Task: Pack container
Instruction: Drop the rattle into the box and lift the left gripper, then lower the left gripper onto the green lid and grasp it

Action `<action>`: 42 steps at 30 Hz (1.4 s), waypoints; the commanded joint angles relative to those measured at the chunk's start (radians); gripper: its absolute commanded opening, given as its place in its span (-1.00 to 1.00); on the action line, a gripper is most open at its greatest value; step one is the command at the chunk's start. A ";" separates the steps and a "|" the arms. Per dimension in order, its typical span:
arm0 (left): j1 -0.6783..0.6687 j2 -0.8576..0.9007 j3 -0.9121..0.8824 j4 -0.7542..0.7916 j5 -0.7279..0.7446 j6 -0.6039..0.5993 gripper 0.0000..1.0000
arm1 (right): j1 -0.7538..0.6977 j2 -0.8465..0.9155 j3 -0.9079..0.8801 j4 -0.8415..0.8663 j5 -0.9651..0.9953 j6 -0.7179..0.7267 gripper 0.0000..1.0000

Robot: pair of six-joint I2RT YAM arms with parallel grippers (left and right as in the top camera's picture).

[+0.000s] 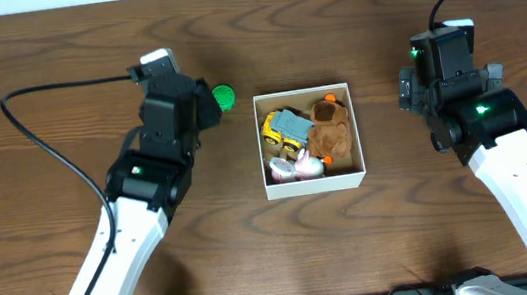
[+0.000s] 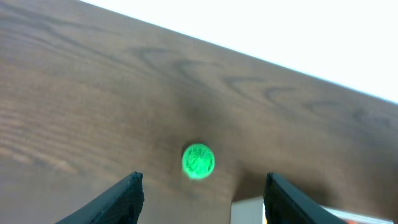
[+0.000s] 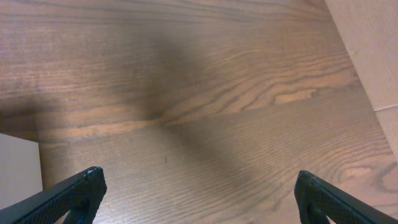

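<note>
The container (image 1: 314,182), a shallow white square cardboard box with a brown inside, sits mid-table. It holds a brown plush toy (image 1: 328,126), a yellow and grey toy truck (image 1: 284,130) and a pink and white toy (image 1: 301,167). A small round green toy (image 1: 224,97) lies on the table just left of the box; it also shows in the left wrist view (image 2: 198,161), ahead of the jaws. My left gripper (image 2: 202,199) is open and empty above it. My right gripper (image 3: 199,196) is open and empty over bare wood right of the box.
The wooden table (image 1: 31,55) runs to a pale edge at the back. A corner of the box (image 2: 247,210) shows between the left fingers, and the box's white side (image 3: 18,171) shows at the left of the right wrist view.
</note>
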 commanded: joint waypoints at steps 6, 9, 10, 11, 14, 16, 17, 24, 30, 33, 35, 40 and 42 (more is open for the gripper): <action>0.009 0.195 0.007 0.205 -0.004 0.002 0.25 | -0.007 -0.010 0.006 -0.002 0.018 0.013 0.99; 0.011 0.274 0.007 0.293 -0.004 0.003 0.25 | -0.007 -0.010 0.006 -0.002 0.018 0.013 0.98; 0.011 0.298 0.007 0.320 -0.004 0.003 0.25 | -0.007 -0.010 0.006 -0.002 0.018 0.013 0.98; 0.011 0.326 0.007 0.353 -0.004 0.003 0.25 | -0.007 -0.010 0.006 -0.002 0.018 0.013 0.98; 0.011 0.415 0.007 0.451 -0.004 0.056 0.24 | -0.007 -0.010 0.006 -0.002 0.018 0.013 0.98; 0.012 0.455 0.007 0.493 -0.004 0.089 0.23 | -0.007 -0.010 0.006 -0.002 0.018 0.013 0.99; 0.013 0.476 0.007 0.515 -0.004 0.109 0.23 | -0.007 -0.010 0.006 -0.002 0.018 0.013 0.99; 0.055 0.575 0.007 0.566 -0.004 0.135 0.05 | -0.007 -0.010 0.006 -0.002 0.018 0.013 0.98; 0.095 0.653 0.007 0.612 0.090 0.142 0.04 | -0.007 -0.010 0.006 -0.002 0.018 0.012 0.98; 0.101 0.679 0.007 0.647 0.121 0.142 0.04 | -0.007 -0.010 0.006 -0.002 0.018 0.013 0.98; 0.101 0.689 0.007 0.665 0.121 0.142 0.05 | -0.007 -0.010 0.006 -0.002 0.018 0.013 0.99; 0.100 0.695 0.007 0.682 0.121 0.142 0.06 | -0.007 -0.010 0.006 -0.002 0.018 0.013 0.98; 0.100 0.695 0.007 0.681 0.121 0.142 0.06 | -0.007 -0.010 0.006 -0.002 0.018 0.013 0.99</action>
